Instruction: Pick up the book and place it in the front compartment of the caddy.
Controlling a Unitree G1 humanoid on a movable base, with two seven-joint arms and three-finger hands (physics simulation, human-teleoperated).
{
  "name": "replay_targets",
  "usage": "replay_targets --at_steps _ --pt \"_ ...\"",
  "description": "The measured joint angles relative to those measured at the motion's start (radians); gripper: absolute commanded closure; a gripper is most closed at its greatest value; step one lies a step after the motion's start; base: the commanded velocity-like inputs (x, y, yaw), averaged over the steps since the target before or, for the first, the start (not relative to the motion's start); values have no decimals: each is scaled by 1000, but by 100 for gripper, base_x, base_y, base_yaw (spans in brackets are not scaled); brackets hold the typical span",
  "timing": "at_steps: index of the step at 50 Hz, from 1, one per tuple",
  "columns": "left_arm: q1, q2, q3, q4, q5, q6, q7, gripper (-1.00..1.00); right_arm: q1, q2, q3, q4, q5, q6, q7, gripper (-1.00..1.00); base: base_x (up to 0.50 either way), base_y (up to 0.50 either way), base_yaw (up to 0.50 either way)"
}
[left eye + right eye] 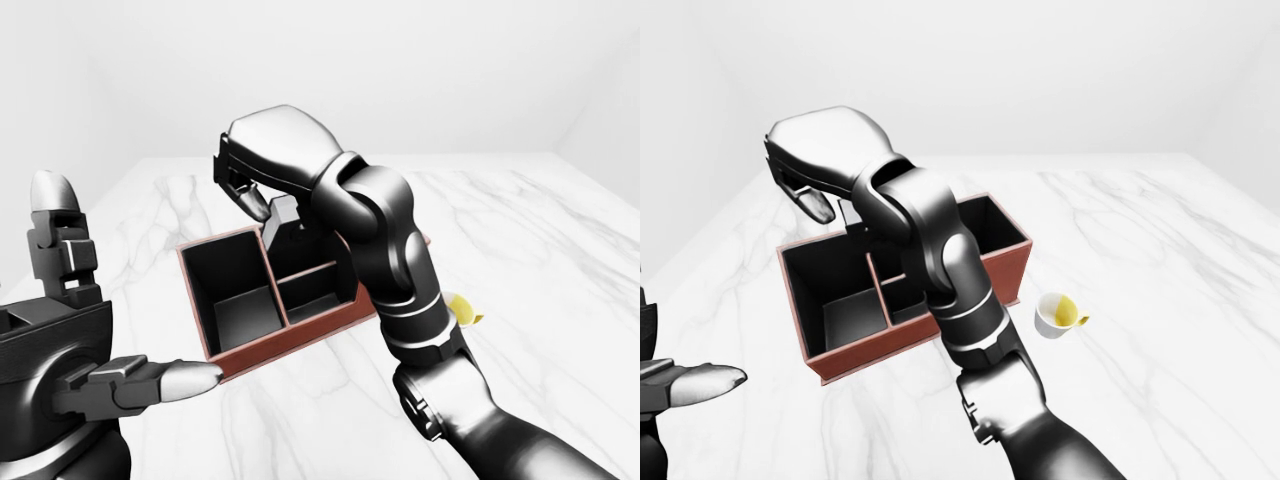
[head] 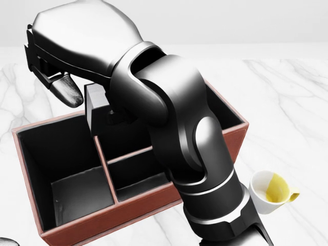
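Dark grey slab-shaped book point(image 2: 96, 105) is held upright, pinched by the black right hand point(image 2: 66, 84) over the red-brown divided caddy point(image 2: 123, 212), its lower end hidden, release outstanding; left hand point(image 1: 110, 385) is spread, idle.

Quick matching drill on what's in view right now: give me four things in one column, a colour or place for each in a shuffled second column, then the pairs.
1. caddy
2. cup
3. book
4. left hand

A. white, yellow inside, right of the caddy in the right-eye view
B. dark grey block under the right hand
C. bottom left of the left-eye view
D. red-brown walls, black compartments

Pairs: 1-D, 2-A, 3-B, 4-C
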Motion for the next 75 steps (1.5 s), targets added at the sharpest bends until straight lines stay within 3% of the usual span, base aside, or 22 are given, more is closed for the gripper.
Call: replay_targets --at_steps 26,75 --pt "1 -1 -6 4 5 0 -2 -100 -14 -32 -10 136 -30 0 0 100 0 0 0" --pt "6 -3 -8 -1 8 0 -13 -100 -61 -6 -4 386 -147 0 0 100 0 0 0"
